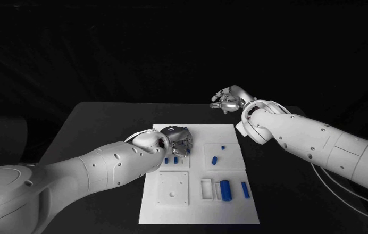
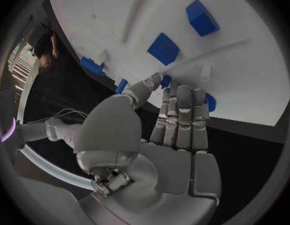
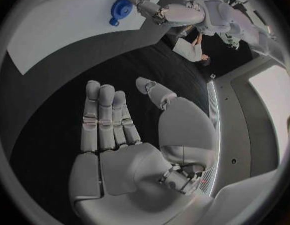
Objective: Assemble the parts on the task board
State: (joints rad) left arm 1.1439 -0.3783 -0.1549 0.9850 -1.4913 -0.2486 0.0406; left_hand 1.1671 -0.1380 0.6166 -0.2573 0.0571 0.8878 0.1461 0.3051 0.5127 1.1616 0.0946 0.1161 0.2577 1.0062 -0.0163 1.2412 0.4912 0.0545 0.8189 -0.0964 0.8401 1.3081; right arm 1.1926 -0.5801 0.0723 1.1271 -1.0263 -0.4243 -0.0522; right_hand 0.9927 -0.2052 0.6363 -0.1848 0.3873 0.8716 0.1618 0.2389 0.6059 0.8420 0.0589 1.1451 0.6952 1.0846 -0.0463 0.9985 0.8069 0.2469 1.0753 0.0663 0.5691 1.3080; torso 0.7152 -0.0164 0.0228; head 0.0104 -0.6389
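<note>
The left robot hand (image 1: 175, 141) is low over the upper left part of the white task board (image 1: 230, 207), a little left of the middle of the head view. In the left wrist view its fingers (image 2: 179, 117) lie straight and side by side, and the thumb bends in toward them; the tips reach a small blue part (image 2: 165, 80) at the edge of the board. I cannot tell if the part is really pinched or only touched. The risk, as I judge it, is that the tips push the small part sideways or let it slip to the black worktop (image 1: 100, 122), because the contact is only at the tips and the part is near the edge. The right robot hand (image 1: 229, 100) is raised above the worktop beyond the upper right corner of the board, with fingers apart and nothing in it. More blue parts (image 1: 225, 190) lie in the lower right part of the board, and two small blue pegs (image 1: 171, 160) stand just below the left robot hand.
</note>
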